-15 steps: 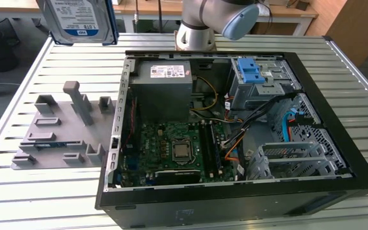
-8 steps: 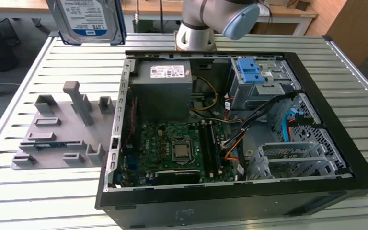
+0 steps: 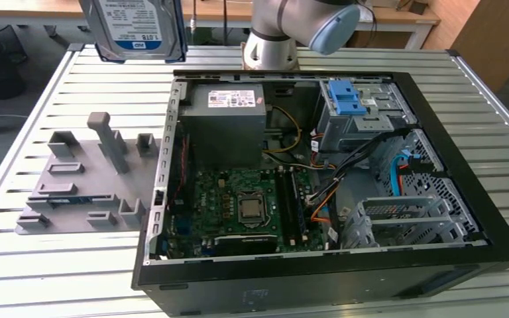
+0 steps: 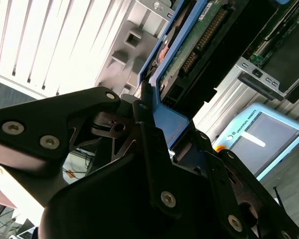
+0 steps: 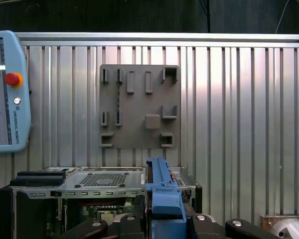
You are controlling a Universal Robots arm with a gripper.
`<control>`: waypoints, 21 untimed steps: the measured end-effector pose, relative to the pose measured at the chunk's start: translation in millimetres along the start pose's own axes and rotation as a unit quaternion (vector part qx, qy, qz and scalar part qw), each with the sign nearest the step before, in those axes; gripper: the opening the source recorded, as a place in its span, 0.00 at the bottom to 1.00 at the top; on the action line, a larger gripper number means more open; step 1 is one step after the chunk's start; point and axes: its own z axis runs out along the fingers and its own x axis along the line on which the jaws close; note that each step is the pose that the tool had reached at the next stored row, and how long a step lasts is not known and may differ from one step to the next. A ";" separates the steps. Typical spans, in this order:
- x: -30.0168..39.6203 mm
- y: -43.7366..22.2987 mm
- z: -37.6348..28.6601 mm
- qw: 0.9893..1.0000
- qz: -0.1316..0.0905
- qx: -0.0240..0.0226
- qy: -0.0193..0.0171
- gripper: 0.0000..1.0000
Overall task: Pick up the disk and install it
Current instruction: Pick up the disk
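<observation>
You had the blue-framed silver-metal disk [image 3: 140, 28] hanging at eleven o'clock from the open black metal computer case [image 3: 325, 281], well apart.

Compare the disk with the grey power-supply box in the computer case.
The disk hangs clamped in the gripper, outside the computer case; the power-supply box sits inside it. The disk is thin and flat, framed in blue; the power-supply box is a bulky grey block. Both carry a label.
</observation>
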 end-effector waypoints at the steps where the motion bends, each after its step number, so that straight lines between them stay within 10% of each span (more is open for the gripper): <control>1: 0.0 -1.7 0.0 1.000 0.000 0.000 0.000 0.37; 21: -0.5 -31.3 0.2 1.000 0.000 0.000 0.000 0.37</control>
